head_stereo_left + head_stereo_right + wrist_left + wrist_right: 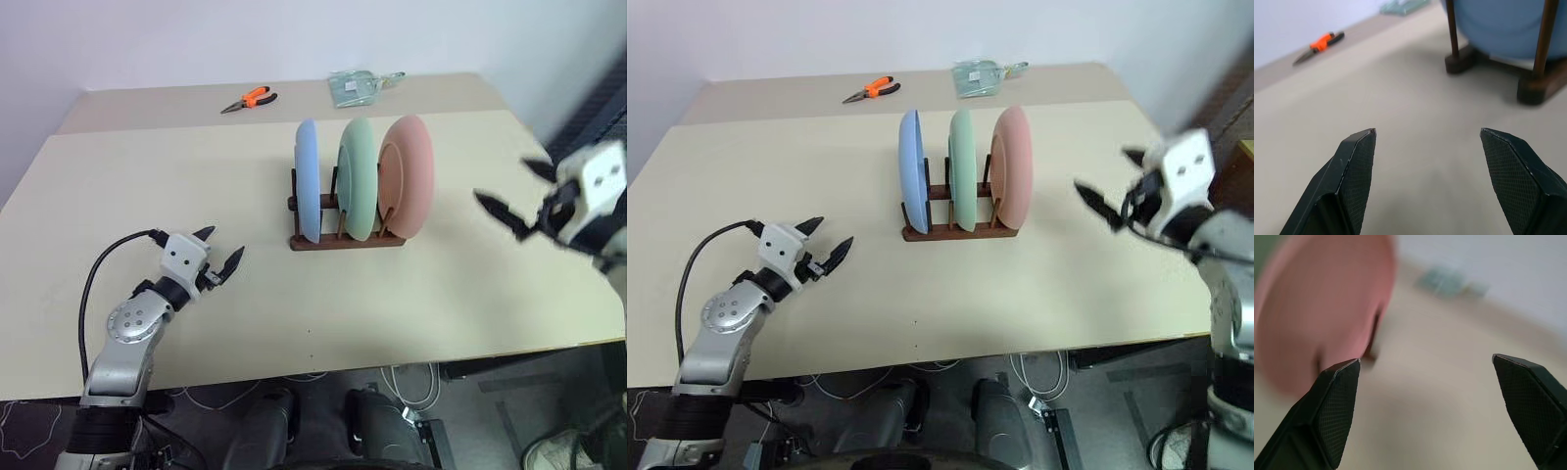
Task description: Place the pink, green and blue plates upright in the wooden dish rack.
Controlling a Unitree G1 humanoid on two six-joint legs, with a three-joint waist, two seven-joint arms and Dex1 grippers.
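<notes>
Plates all stand upright in the wooden dish rack (960, 231) at mid-counter (872, 313): blue plate (912, 172), green plate (961, 168), pink plate (1012, 164), side by side. Left gripper (219, 257) hovers low over the counter, well apart from the rack, jaws part open and empty. Right gripper (1109, 192) hangs beside the pink plate, jaws wide, holding nothing. Loading looks finished; what remains is probably only drawing both arms clear without knocking a plate.

Furniture: pale beige table (196, 186), second beige tabletop butted along its far edge | Wall: plain white wall (147, 39) directly behind | Floor: dark floor (509, 411) under near edge, white cables (411, 382) trailing | Light: even, soft, diffuse
</notes>
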